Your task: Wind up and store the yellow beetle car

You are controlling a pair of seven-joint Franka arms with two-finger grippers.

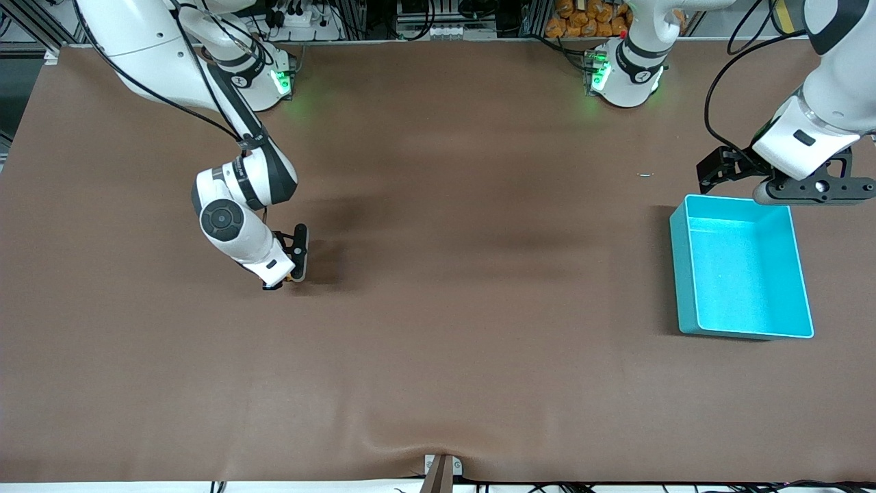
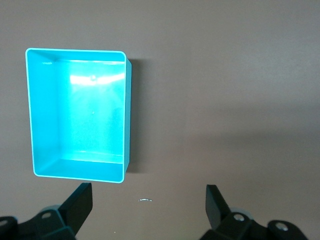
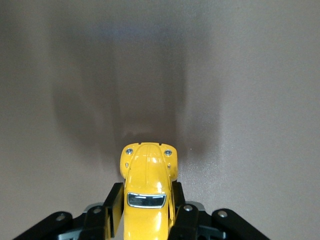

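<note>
The yellow beetle car (image 3: 147,190) sits between the black fingers (image 3: 114,202) of my right gripper (image 3: 146,207), which is shut on its sides, low at the brown table. In the front view only a sliver of the car (image 1: 292,278) shows under my right gripper (image 1: 291,274), toward the right arm's end. The turquoise bin (image 1: 742,267) stands empty toward the left arm's end. My left gripper (image 1: 773,183) hangs open and empty over the table by the bin's edge nearest the robots. In the left wrist view the bin (image 2: 77,112) shows past my left gripper (image 2: 149,210).
A small pale speck (image 1: 645,174) lies on the brown table cover (image 1: 445,308) beside the bin, and also shows in the left wrist view (image 2: 145,200). A pale grey bracket (image 1: 438,472) sits at the table's front edge.
</note>
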